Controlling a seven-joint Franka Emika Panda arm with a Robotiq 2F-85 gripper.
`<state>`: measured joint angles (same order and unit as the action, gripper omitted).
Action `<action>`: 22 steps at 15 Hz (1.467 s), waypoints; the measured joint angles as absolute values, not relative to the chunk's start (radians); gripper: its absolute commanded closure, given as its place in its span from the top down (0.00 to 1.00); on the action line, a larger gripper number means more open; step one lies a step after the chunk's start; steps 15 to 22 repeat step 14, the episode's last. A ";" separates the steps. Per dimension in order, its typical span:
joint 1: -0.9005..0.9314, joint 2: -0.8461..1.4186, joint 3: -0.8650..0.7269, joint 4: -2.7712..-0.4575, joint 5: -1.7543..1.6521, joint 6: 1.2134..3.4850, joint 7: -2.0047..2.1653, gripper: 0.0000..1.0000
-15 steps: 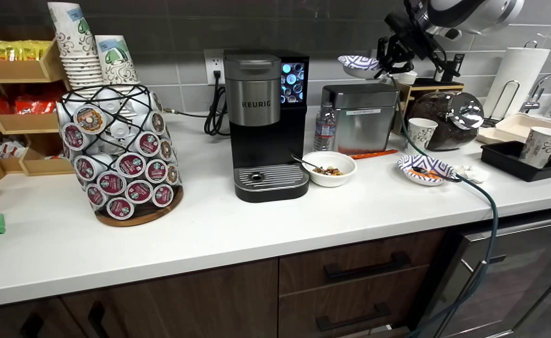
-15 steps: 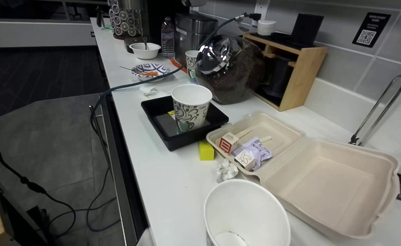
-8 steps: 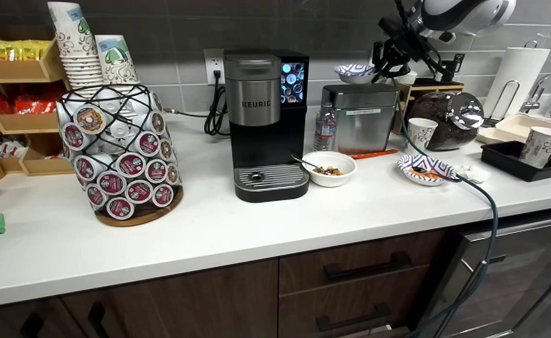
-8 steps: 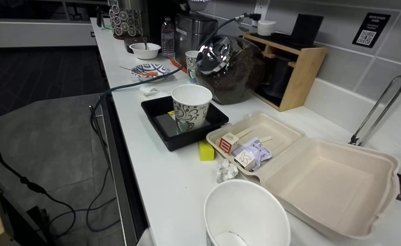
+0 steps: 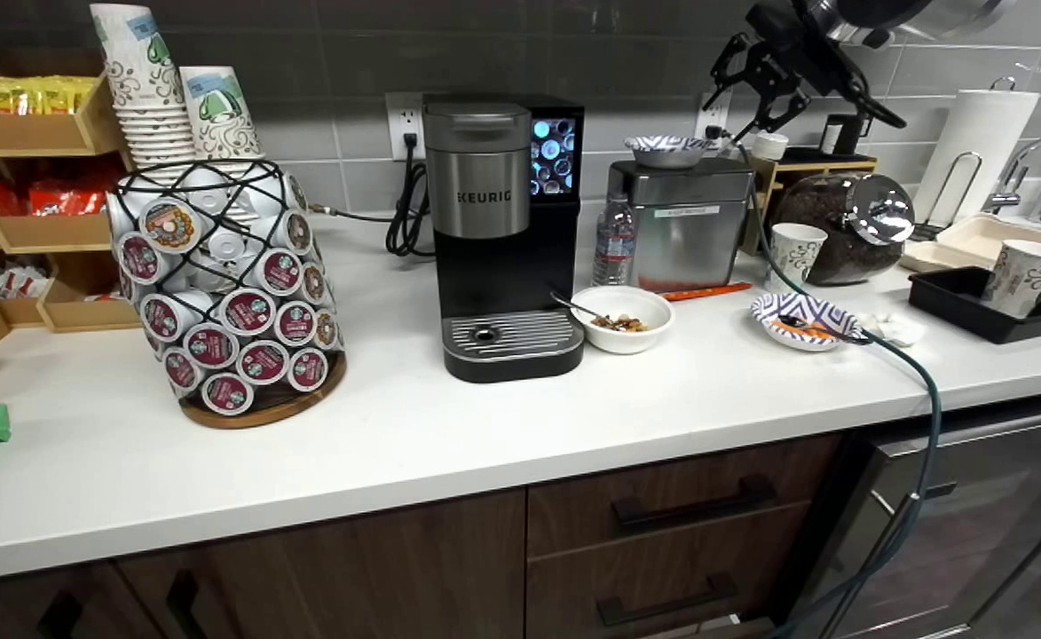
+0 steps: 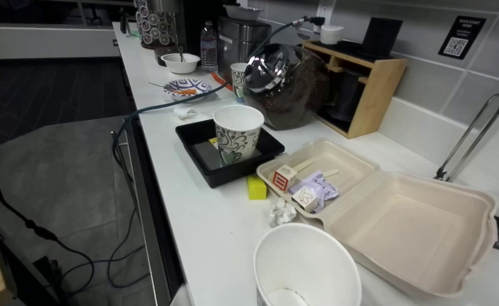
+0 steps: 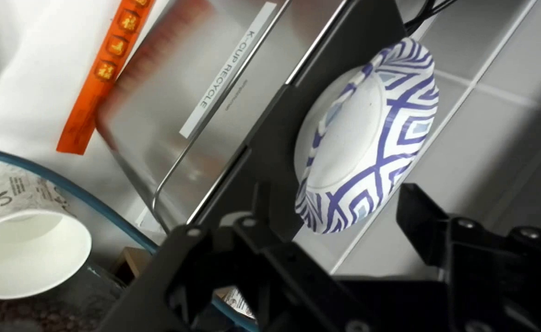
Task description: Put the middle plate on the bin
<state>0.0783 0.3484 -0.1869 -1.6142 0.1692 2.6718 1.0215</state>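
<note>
The middle plate (image 5: 666,153), white with a blue-purple pattern and wavy rim, rests on top of the steel bin (image 5: 687,217), close to the wall. An exterior view from further off also has the plate (image 6: 243,12) on the bin (image 6: 244,40). Up and to the right of it, apart from the plate, my gripper (image 5: 724,117) hangs with spread fingers. In the wrist view the plate (image 7: 367,133) lies on the bin's dark lid (image 7: 270,147), beyond my open gripper (image 7: 335,196); nothing is held between the fingers.
A water bottle (image 5: 614,240) and coffee machine (image 5: 507,293) stand beside the bin. In front are a white bowl (image 5: 624,319) and a plate with an orange centre (image 5: 804,321). A cable (image 5: 915,355) crosses the counter; a paper cup (image 5: 793,253) and glass jar (image 5: 839,226) stand nearby.
My gripper has opened and let go of the middle plate, then moved up and right. The plate has come down slightly left onto the bin's top.
</note>
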 measured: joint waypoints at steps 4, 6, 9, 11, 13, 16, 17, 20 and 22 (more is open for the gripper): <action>0.063 0.206 -0.156 -1.817 0.128 2.736 0.814 1.00; 0.053 0.144 -0.127 -1.924 0.129 2.837 0.707 1.00; 0.056 0.038 -0.110 -2.088 0.098 2.976 0.585 1.00; 0.046 -0.043 -0.136 -2.199 -0.042 3.008 0.609 1.00; -0.025 -0.127 -0.143 -2.304 -0.203 3.007 0.650 1.00; -0.075 -0.172 -0.132 -2.353 -0.287 3.007 0.675 1.00; -0.075 -0.172 -0.132 -2.353 -0.287 3.007 0.675 1.00; -0.075 -0.172 -0.132 -2.353 -0.287 3.007 0.675 1.00; -0.075 -0.172 -0.132 -2.353 -0.287 3.007 0.675 1.00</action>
